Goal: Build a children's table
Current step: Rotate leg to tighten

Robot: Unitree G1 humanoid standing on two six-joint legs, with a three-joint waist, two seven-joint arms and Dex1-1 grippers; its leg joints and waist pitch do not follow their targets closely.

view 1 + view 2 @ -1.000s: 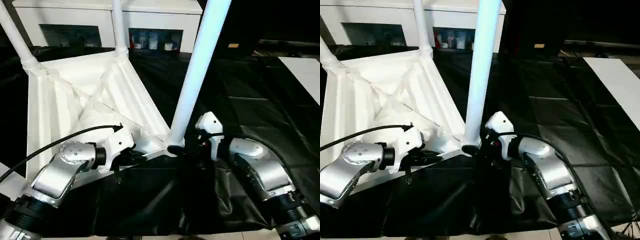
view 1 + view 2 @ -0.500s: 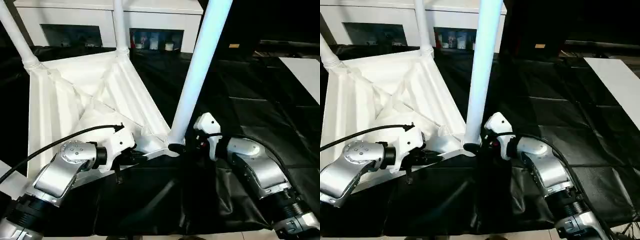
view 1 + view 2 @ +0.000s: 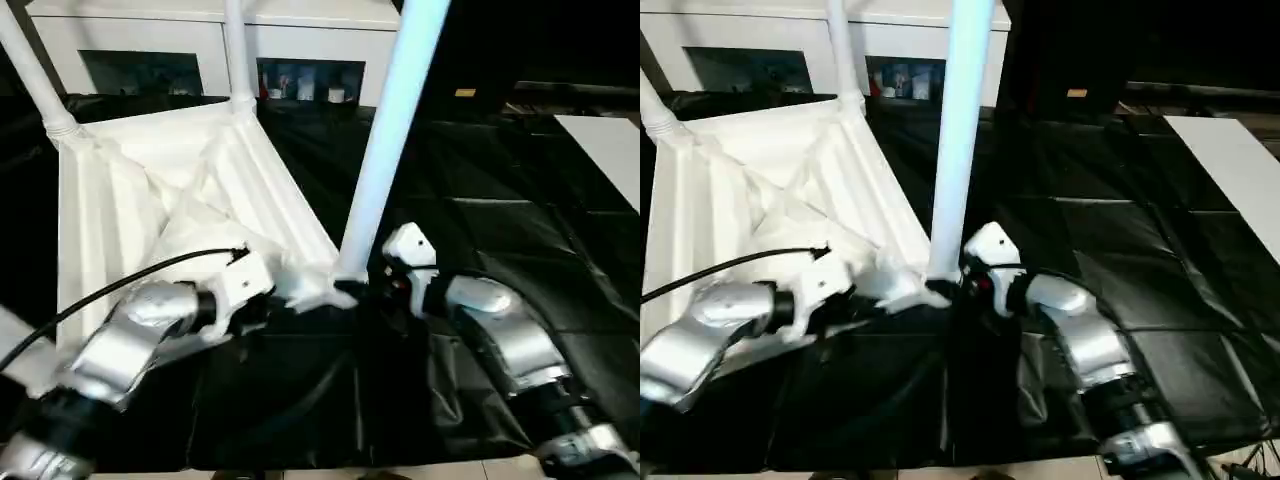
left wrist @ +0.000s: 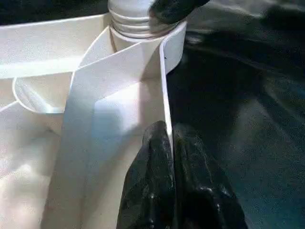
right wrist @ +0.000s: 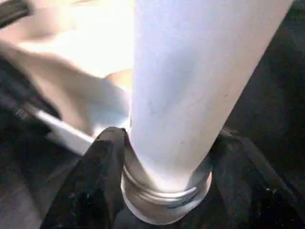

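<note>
- My left gripper [image 4: 170, 157] is clamped on the rim wall of the inverted table top [image 3: 150, 190].
- My right gripper [image 5: 167, 191] grips the leg [image 3: 385, 150] base at the near corner socket.

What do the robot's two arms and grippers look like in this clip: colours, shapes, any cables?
Both forearms are rounded silver metallic shells that end in black ribbed collars near the elbow. Each wrist carries a white plastic housing. The left gripper and the right gripper each have two glossy black fingers. A thin black cable arcs over the left forearm; the right forearm has dark wiring at the wrist.
</note>
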